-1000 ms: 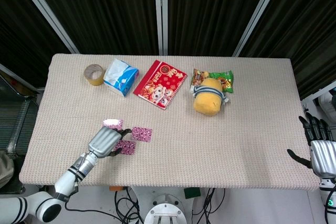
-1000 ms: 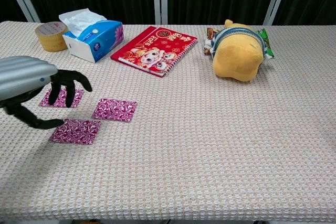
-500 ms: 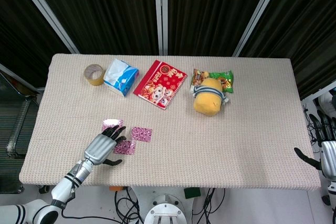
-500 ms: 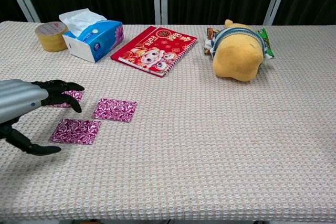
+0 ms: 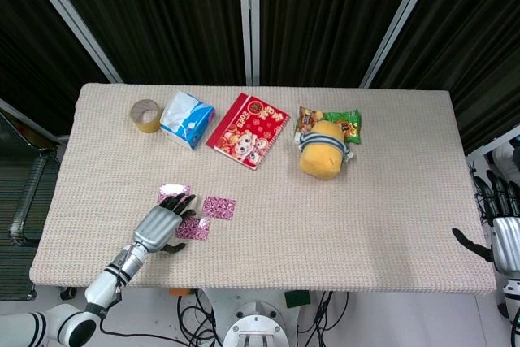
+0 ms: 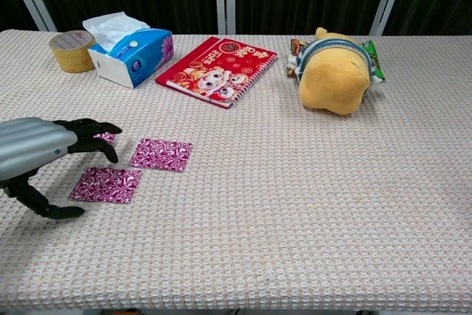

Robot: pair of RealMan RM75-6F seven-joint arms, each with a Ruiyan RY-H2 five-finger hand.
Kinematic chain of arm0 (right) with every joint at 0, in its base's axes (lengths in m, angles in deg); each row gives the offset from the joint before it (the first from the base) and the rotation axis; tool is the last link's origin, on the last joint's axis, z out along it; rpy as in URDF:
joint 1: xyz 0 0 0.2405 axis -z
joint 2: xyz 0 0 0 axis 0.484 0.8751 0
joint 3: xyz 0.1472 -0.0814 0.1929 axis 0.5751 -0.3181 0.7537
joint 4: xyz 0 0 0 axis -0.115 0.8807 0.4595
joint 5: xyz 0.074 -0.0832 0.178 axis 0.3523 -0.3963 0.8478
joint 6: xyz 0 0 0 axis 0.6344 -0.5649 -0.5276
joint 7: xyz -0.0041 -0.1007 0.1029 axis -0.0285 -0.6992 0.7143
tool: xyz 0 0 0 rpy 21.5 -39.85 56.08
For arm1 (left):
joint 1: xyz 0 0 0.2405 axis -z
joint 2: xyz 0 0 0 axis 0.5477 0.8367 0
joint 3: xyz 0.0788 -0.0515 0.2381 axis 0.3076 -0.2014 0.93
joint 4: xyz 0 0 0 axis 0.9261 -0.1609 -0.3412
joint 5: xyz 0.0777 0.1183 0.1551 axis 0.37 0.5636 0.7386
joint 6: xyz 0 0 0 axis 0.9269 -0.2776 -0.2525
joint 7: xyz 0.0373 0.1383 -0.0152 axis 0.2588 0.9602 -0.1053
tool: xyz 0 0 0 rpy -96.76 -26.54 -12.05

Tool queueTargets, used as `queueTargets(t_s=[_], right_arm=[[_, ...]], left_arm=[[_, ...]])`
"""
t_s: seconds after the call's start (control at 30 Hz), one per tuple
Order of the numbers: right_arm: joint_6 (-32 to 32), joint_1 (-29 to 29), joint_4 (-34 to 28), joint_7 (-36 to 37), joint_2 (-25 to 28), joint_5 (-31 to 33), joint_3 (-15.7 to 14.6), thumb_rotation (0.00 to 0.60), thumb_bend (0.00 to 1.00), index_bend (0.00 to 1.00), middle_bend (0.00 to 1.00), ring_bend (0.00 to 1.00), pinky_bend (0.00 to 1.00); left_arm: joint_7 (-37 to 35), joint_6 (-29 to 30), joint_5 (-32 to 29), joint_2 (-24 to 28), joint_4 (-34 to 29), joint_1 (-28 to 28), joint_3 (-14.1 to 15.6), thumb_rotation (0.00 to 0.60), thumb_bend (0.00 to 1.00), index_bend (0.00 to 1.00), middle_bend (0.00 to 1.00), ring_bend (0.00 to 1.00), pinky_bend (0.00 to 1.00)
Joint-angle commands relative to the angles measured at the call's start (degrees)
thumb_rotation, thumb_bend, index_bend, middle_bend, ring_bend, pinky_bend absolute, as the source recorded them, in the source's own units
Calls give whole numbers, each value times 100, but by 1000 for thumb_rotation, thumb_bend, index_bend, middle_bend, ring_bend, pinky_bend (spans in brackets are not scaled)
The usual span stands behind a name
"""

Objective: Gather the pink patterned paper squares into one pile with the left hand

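Observation:
Three pink patterned paper squares lie flat and apart near the table's front left. One square (image 5: 219, 207) (image 6: 161, 154) is on the right, one (image 5: 193, 228) (image 6: 105, 184) is nearest the front edge, and one (image 5: 174, 193) (image 6: 108, 136) is furthest back and mostly hidden by fingers in the chest view. My left hand (image 5: 159, 224) (image 6: 33, 150) hovers low just left of them, holding nothing. Its spread fingers reach over the back square and its thumb lies beside the front one. My right hand (image 5: 504, 233) hangs off the table's right edge with its fingers apart, holding nothing.
Along the back of the table are a tape roll (image 5: 146, 114), a blue tissue box (image 5: 186, 119), a red booklet (image 5: 248, 130) and a yellow plush toy (image 5: 322, 149) lying on a green snack bag (image 5: 348, 123). The table's front edge (image 5: 268, 288) runs close to the squares.
My left hand has lowered and drawn back toward the front edge, its fingers flattening over the back square. The squares have not moved. My right hand has risen slightly at the right edge.

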Motion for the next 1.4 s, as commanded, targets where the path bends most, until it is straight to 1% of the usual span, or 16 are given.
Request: queueTargets(t_s=[0.03,0.07,0.13,0.33,0.6,0.77,1.17,1.3,1.4], right_arm=[[7,1,1,-3,-1,5,-2,600,327,0,0,0,0],[13,2,3,-2,-3,7,-6,600,327,0,0,0,0],[24,2,7,-2,-8,4,-14,600,327,0,0,0,0],[28,2,22,-4,-30,-5,-22,600,327,0,0,0,0],[28,4,23,5,-28,-2,-18,600,327,0,0,0,0],[31,8,48,19,-43,3,-21,600,327,0,0,0,0],[20,14,59,16,-45,1,-17,600,327,0,0,0,0],[10,19,38,-3,-35,-7,-19,600,327,0,0,0,0],[-8,29,27,-8,-33,-11,-19,600,327,0,0,0,0]], left_arm=[[-10,-4,-9,-21,24,-6,-25,574,174,240,0,0,138],[-10,-12,-14,-26,32,-5,-32,589,178,243,0,0,138],[-6,-42,-31,-33,45,2,-48,600,192,253,0,0,138],[76,-152,-122,-17,29,26,-72,600,213,301,0,0,138],[7,-68,-99,-5,-16,-20,-118,600,218,377,0,0,138],[-202,-36,-19,44,-81,-32,-153,600,218,388,0,0,138],[-1183,82,138,373,-122,-49,-381,600,218,388,0,0,138],[-1472,39,86,518,73,12,-538,600,218,388,1,0,138],[-1486,-66,-70,565,355,88,-667,600,218,388,6,0,138]])
